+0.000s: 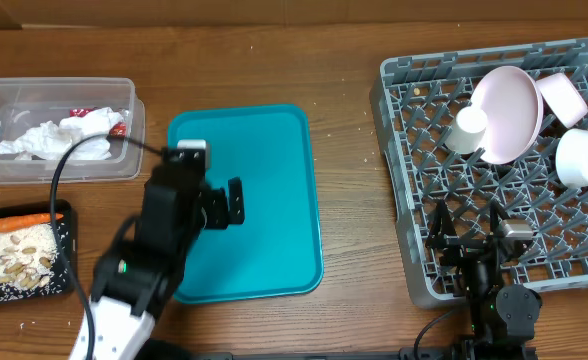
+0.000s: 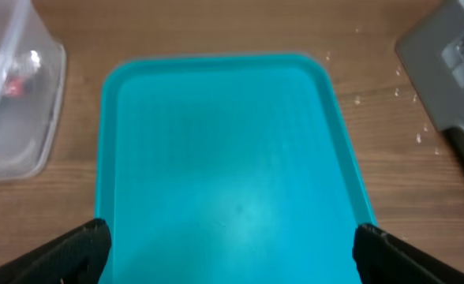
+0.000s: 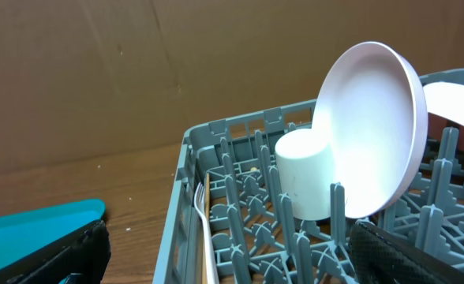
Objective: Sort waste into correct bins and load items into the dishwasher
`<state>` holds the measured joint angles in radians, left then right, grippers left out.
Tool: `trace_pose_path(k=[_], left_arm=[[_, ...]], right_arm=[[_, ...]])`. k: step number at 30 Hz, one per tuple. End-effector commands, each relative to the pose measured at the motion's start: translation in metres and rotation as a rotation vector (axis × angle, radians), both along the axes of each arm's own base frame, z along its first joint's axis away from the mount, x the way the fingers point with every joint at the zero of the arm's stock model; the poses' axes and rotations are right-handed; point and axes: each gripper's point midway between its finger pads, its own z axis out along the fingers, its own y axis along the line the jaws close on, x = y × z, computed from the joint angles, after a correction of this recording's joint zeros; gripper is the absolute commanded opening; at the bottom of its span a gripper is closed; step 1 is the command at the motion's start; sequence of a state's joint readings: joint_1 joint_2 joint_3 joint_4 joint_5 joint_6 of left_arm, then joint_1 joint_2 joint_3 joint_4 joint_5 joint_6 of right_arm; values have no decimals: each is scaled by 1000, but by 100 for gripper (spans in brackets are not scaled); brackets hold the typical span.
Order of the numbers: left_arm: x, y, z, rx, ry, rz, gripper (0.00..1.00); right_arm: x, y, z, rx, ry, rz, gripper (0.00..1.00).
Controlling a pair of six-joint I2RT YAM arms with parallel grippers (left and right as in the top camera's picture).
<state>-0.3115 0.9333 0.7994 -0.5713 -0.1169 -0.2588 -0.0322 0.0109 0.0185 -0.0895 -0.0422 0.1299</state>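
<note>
1. The left end effector (image 1: 232, 203) hangs over the teal serving tray (image 1: 274, 150). Its fingers are spread wide apart with nothing between them.
2. Ahead of it and to its left stands the clear tub (image 1: 62, 172) on the table (image 1: 344, 70). The tub holds the crumpled napkins (image 1: 59, 138) and the red wrapper (image 1: 117, 127).
3. Behind it and well to its left lies the black tray (image 1: 67, 212), which carries the carrot (image 1: 22, 222) and the rice-and-nut scraps (image 1: 19, 258).
4. The right end effector (image 1: 467, 235) is above the near edge of the dish rack (image 1: 404, 150). Its fingers are apart and hold nothing.
5. Straight ahead of it the small white cup (image 3: 304, 181) stands among the pegs, just to the left of the pink plate (image 3: 370, 126), which is tilted up on its edge.
6. Farther ahead and to its right sit the pink bowl (image 1: 562, 97) and the white bowl (image 1: 582, 158), both inside the rack.
7. Ahead and to its left the white fork (image 3: 203, 229) lies inside the rack, close to the side wall.
</note>
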Motion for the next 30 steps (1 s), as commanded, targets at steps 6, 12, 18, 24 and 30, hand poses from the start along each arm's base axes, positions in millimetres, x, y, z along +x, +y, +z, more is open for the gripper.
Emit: trace_pose_path(k=[6, 12, 18, 24, 30], left_arm=[[-19, 51, -45, -39, -188, 90, 100], [-27, 84, -40, -47, -361, 199, 100], [-33, 84, -44, -17, -420, 173, 100], [-33, 71, -52, -51, -533, 102, 100], [-39, 72, -45, -17, -589, 97, 100]], right_arm=[[0, -3, -2, -4, -5, -17, 100], [0, -3, -2, -4, -5, -17, 100], [0, -3, -2, -4, -5, -17, 100], [0, -3, -2, -4, -5, -17, 100], [0, -3, -2, -4, -5, -17, 100]])
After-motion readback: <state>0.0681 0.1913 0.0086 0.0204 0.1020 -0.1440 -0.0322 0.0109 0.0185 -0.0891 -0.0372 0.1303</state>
